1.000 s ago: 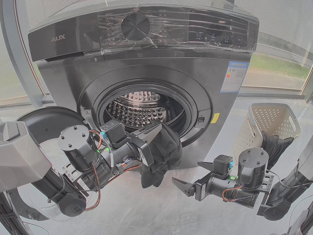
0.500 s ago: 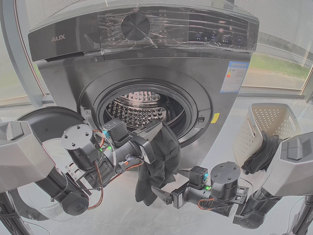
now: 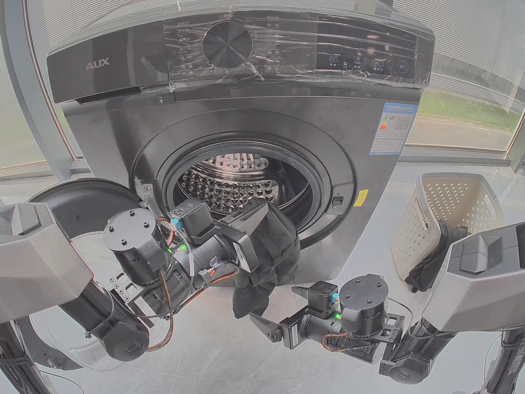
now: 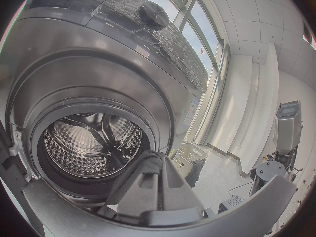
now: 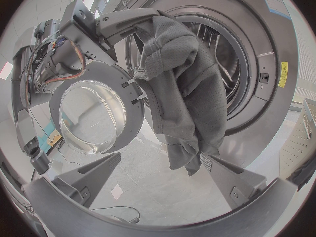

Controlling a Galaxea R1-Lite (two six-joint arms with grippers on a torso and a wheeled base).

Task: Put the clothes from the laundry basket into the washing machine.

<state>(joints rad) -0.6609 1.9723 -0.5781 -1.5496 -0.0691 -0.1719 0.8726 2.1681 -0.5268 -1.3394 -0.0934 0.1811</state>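
Head view: nearest, the right end effector (image 3: 272, 303) hangs with fingers spread just below the dark grey mesh garment (image 3: 276, 253). The left end effector (image 3: 254, 217) pinches that garment's top, holding it draped before the open door mouth of the grey front-loading washing machine (image 3: 246, 110). Farther right, a white perforated plastic laundry basket (image 3: 459, 198) holds another dark cloth (image 3: 437, 253).

The right tool (image 3: 272, 303) has swung in beneath the hanging dark garment (image 3: 276, 247).

Laundry room: washing machine (image 3: 246, 116), laundry basket (image 3: 462, 195)
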